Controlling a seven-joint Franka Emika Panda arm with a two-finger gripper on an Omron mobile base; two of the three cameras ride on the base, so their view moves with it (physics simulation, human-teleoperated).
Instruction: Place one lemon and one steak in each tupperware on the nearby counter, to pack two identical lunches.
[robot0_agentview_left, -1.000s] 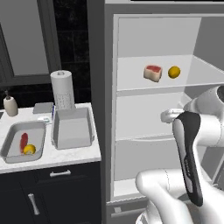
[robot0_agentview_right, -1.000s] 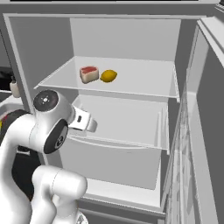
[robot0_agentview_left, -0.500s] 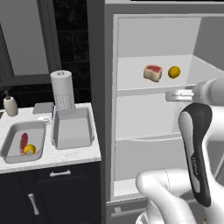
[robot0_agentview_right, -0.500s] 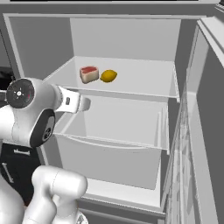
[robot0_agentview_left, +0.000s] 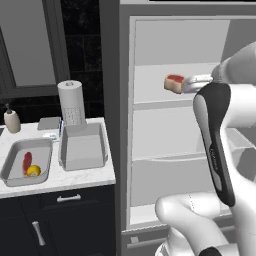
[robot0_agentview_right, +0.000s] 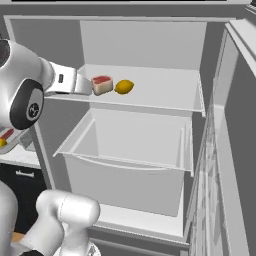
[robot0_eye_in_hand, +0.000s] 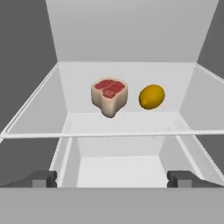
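Observation:
A blocky steak (robot0_eye_in_hand: 109, 96) with a pink-red top and a yellow lemon (robot0_eye_in_hand: 152, 97) lie side by side on the upper fridge shelf (robot0_eye_in_hand: 39, 113). My gripper (robot0_eye_in_hand: 112, 179) is open and empty, level with that shelf's front edge and short of the steak. From the right base view the gripper (robot0_agentview_right: 89, 87) sits just left of the steak (robot0_agentview_right: 102, 85) and lemon (robot0_agentview_right: 124, 87). On the counter (robot0_agentview_left: 80, 175), the left tupperware (robot0_agentview_left: 10, 172) holds a thin red steak strip (robot0_agentview_left: 26, 162) and a lemon (robot0_agentview_left: 33, 171). The right tupperware (robot0_agentview_left: 82, 147) has nothing in it.
A paper towel roll (robot0_agentview_left: 71, 102) and a soap bottle (robot0_agentview_left: 11, 121) stand at the back of the counter. A clear drawer (robot0_agentview_right: 130, 145) sits under the upper shelf. The open fridge door (robot0_agentview_right: 235, 130) stands close on the right.
The hand has risen from the lower shelf level to the upper shelf and moved toward the steak. In the left base view the arm now covers the lemon. Jaws stay open.

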